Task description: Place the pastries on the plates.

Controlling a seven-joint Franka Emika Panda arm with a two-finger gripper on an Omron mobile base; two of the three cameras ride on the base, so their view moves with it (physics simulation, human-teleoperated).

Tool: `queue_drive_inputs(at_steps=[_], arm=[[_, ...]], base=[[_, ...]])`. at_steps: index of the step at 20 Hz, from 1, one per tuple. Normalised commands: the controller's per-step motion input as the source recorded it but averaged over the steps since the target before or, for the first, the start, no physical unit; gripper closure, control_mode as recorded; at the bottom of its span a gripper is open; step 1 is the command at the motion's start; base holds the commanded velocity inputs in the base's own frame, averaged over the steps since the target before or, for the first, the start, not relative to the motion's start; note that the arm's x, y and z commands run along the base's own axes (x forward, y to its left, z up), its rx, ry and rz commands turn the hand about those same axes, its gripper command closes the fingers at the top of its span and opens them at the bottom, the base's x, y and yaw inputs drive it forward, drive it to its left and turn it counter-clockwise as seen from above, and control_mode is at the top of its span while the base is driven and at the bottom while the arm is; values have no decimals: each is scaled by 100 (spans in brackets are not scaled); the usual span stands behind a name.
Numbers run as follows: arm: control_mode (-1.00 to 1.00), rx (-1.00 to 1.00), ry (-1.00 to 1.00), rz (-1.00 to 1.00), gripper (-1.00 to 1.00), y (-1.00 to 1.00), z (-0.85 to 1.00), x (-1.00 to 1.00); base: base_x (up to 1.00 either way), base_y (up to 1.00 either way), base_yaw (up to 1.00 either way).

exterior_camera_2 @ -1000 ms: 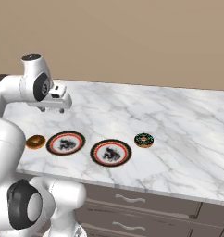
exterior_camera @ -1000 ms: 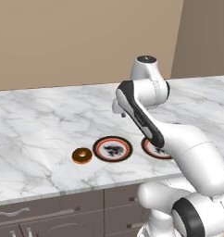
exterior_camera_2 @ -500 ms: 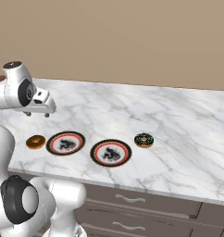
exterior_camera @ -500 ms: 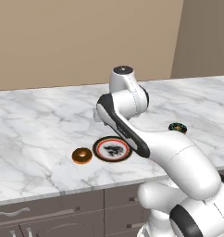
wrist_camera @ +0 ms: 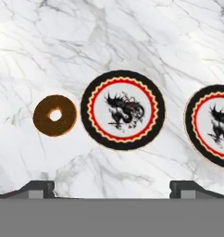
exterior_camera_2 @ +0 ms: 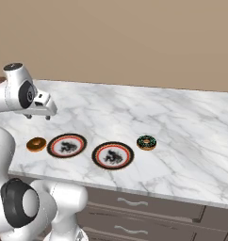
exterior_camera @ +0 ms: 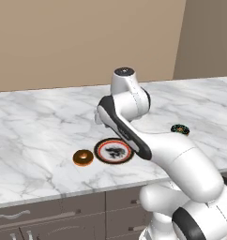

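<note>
Your white arm's 2-finger gripper (exterior_camera_2: 39, 116) hangs above the white-and-grey marble counter (exterior_camera_2: 182, 127), over its left part in the right base view. In the hand view the 2 dark fingertips (wrist_camera: 37, 187) stand wide apart with bare counter between them, holding nothing.

On the counter you see 2 round flat plates, each black-rimmed with a red-orange ring and a white centre bearing a black mark. The left plate (exterior_camera_2: 66, 145) lies just beside the small brown glazed ring donut (exterior_camera_2: 36, 144), which sits on the marble, apart from the plate's rim and not on it. The right plate (exterior_camera_2: 113, 155) lies near the first, also bare. A second small ring pastry, dark with a brownish edge (exterior_camera_2: 146, 142), rests on the counter just beyond the right plate, off it.
</note>
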Motion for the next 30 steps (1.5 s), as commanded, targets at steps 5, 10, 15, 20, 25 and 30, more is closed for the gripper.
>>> queue_drive_inputs(at_steps=[5,10,15,20,25,30], arm=[[-100,3,3,0,-100,44,-59,7],[-100,0,5,0,-100,46,-67,25],[-100,0,1,0,-100,10,-42,22],[-100,0,0,0,-100,4,-41,16],[-100,4,0,0,-100,5,-43,23],[-100,6,0,0,-100,20,-43,27]], base=[[0,0,0],[0,0,0],[0,0,0],[0,0,0],[0,0,0],[0,0,0]])
